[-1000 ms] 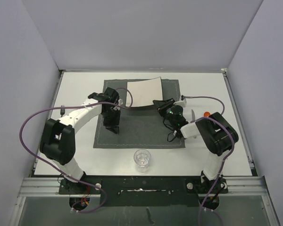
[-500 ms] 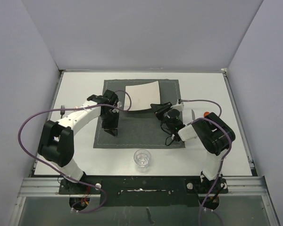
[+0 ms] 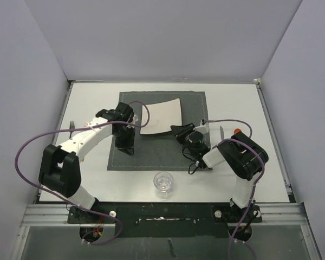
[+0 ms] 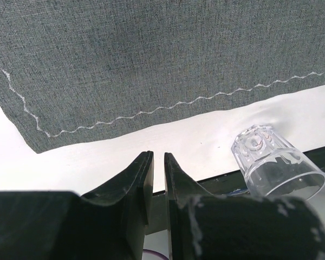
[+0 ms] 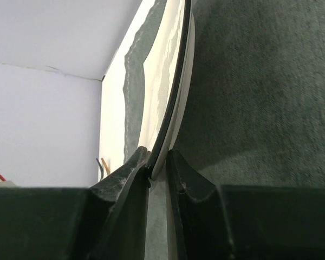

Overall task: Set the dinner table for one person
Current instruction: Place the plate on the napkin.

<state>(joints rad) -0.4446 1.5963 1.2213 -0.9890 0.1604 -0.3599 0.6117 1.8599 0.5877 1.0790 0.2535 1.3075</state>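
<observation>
The square white plate (image 3: 160, 116) hangs tilted over the far half of the dark grey placemat (image 3: 151, 154), which lies on the white dinner table (image 3: 235, 105). My right gripper (image 3: 176, 129) is shut on the plate's near right edge. In the right wrist view the plate (image 5: 172, 92) shows edge-on, pinched at the gripper (image 5: 158, 161), with the placemat (image 5: 254, 81) behind. My left gripper (image 3: 126, 149) hovers over the mat's left side. In its wrist view the left gripper (image 4: 157, 156) stands shut on nothing, above the mat (image 4: 151, 54) and table (image 4: 124, 151).
A clear glass (image 3: 163, 182) stands upright near the table's front edge, below the mat, and shows at the right of the left wrist view (image 4: 273, 165). A fork (image 3: 71, 126) lies at the far left. A knife (image 3: 221, 131) and a small orange thing (image 3: 236, 131) lie right of the mat.
My right gripper has carried the plate leftward and nearer, over the placemat. The left arm has shifted slightly left; its gripper stays shut.
</observation>
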